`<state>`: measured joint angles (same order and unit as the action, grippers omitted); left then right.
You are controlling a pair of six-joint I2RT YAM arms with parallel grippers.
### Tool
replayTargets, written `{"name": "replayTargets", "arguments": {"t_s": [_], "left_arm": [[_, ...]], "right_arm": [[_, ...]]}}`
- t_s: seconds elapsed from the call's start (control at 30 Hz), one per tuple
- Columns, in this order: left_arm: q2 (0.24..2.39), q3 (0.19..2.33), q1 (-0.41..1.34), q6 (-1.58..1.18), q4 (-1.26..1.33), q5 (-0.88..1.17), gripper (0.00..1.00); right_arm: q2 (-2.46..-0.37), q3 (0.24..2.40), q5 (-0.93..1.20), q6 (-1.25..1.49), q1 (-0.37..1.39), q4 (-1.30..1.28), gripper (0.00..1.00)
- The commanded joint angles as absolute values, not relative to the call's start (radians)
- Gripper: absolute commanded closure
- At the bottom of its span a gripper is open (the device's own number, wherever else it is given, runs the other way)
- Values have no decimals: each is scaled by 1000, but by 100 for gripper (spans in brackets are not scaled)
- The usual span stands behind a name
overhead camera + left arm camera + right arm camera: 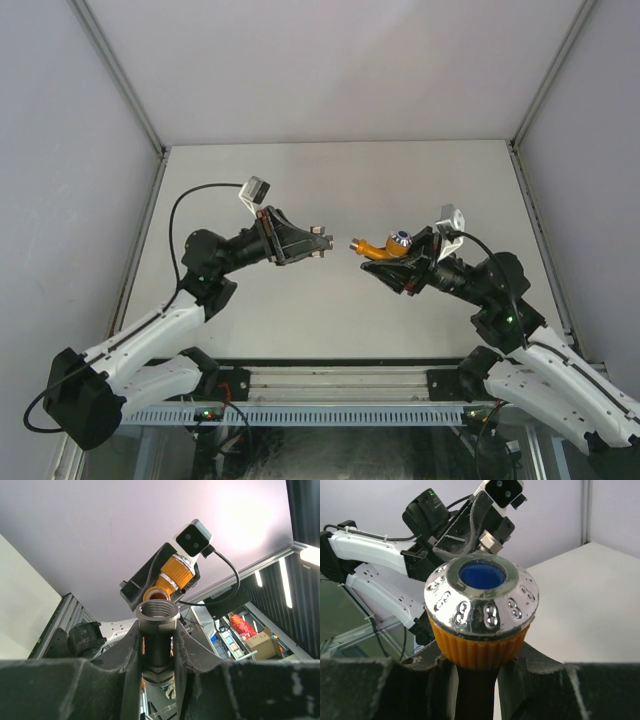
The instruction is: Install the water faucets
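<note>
Two parts, both held above the desk (330, 180). My left fingers (134, 647) are pinching the grey threaded fitting (158, 614), left of centre. My right fingers (516, 666) are clamping the orange tap body (378, 248), right of centre, its spout facing the fitting, probably for screwing together.

Beneath me lies a pale table (330, 185), shut in by plain grey walls (330, 60) on three sides, a metal rail (340, 381) along its near edge, a bright ceiling light strip (311, 555) beyond.
</note>
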<state>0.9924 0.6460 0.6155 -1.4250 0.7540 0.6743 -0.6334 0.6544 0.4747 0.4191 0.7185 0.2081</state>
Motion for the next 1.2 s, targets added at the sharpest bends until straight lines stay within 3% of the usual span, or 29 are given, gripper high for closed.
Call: {"name": "replayTargets", "arguments": {"t_s": [0.0,0.27,0.57,0.87,1.17], "left_arm": [[972,747,609,-1418,738,717,100],[988,789,611,-1431,673,862,100],[975,863,611,-1264,340,863,100],[990,884,630,-1273,337,861,100],[992,883,645,-1282,338,853,100]], "right_arm": [[-613,678,531,323,698,190,100],[-574,733,593,65,706,87,100],[-530,745,560,-169,774,49,100],[-564,725,435,-433,891,70,100],[-599,710,391,-514,931,94,100]]}}
